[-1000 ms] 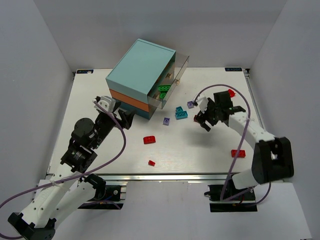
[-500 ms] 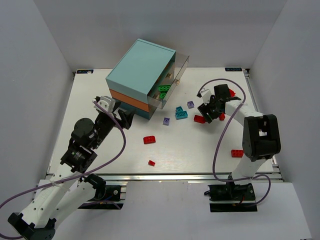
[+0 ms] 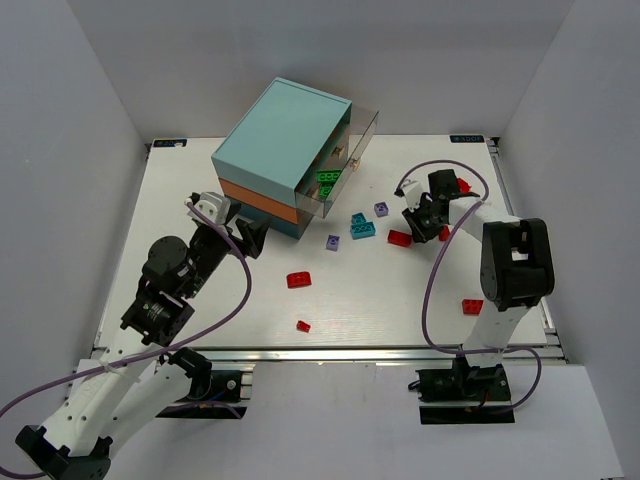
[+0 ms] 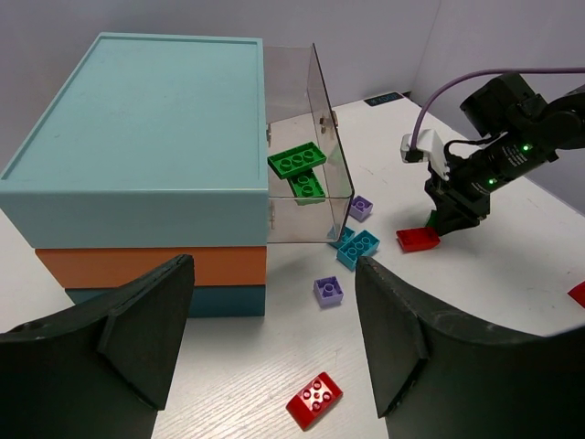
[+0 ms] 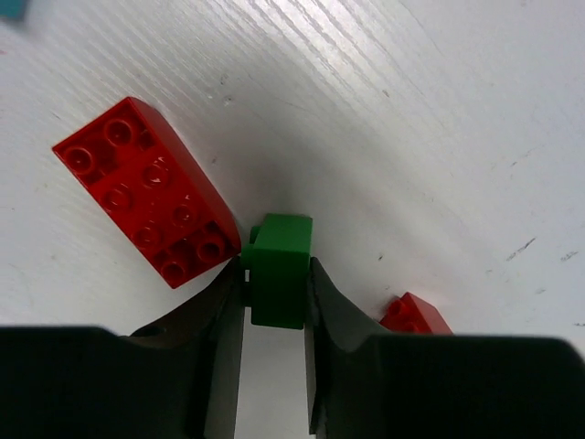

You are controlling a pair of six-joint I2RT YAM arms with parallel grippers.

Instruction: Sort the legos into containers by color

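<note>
- Off to the right of the chest (image 3: 280, 140), low at the white counter (image 3: 400, 310), the right claw (image 5: 274, 297) is clamped on a small green brick (image 5: 280, 261), with one finger pressed to each side of it.
- On the side of that brick nearer the chest, a flat red brick (image 5: 146, 206) lies studs up. Its corner touches or all but touches the green one.
- A smaller red piece (image 5: 416, 315) sits just beside the claw, on the side away from the chest.
- The top drawer (image 4: 315, 155) of the chest is clear-walled and pulled out to the right, with green bricks (image 4: 297, 162) lying inside.
- Just off the drawer's open corner lie the teal bricks (image 3: 361, 226).
- One lavender brick (image 3: 381, 209) lies beside them, farther from the chest. A second lavender brick (image 3: 332, 242) lies close to the chest's near corner.
- In front of the chest, toward the arms, a second red brick (image 3: 298, 279) lies alone, and a tiny red brick (image 3: 303, 326) lies farther out the same way.
- Well right of the chest, near the counter's right edge, is a last red brick (image 3: 473, 306).
- At the chest's near-left side the left claw (image 4: 274, 347) hovers with its fingers wide apart and nothing between them. It faces the stacked teal, orange and blue layers.
</note>
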